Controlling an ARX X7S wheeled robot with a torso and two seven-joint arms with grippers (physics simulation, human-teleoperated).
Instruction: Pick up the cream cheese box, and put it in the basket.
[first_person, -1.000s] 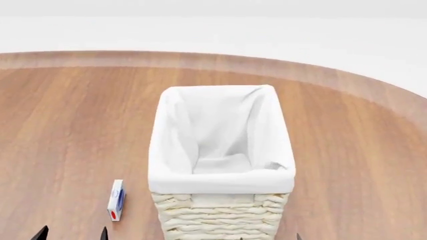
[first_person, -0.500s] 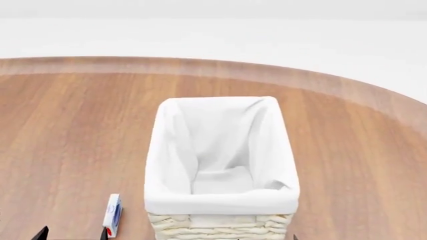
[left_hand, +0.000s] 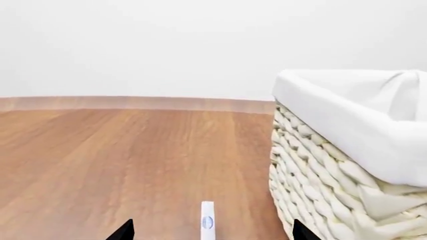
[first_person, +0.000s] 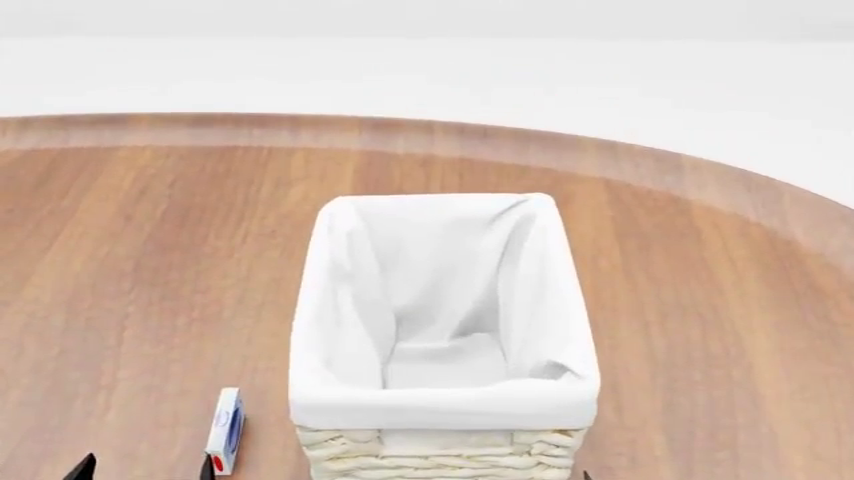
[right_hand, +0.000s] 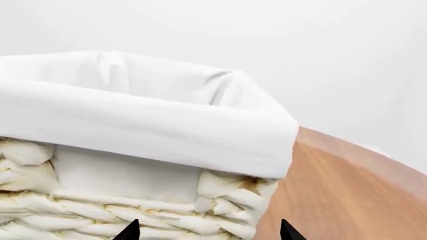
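The box (first_person: 224, 431) stands on its thin edge on the worktop (first_person: 134, 260) just left of the basket (first_person: 442, 405), in line between the left fingers (left_hand: 123, 231), spread apart for a grasp; the right fingers (right_hand: 130, 231), also apart, face the basket.

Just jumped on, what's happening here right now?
Nothing is gripped yet. The cream cheese box stands on edge on the wooden table, just left of the basket. The left gripper is open, with the box lined up between its fingertips. The right gripper is open too, facing the basket's wicker front.
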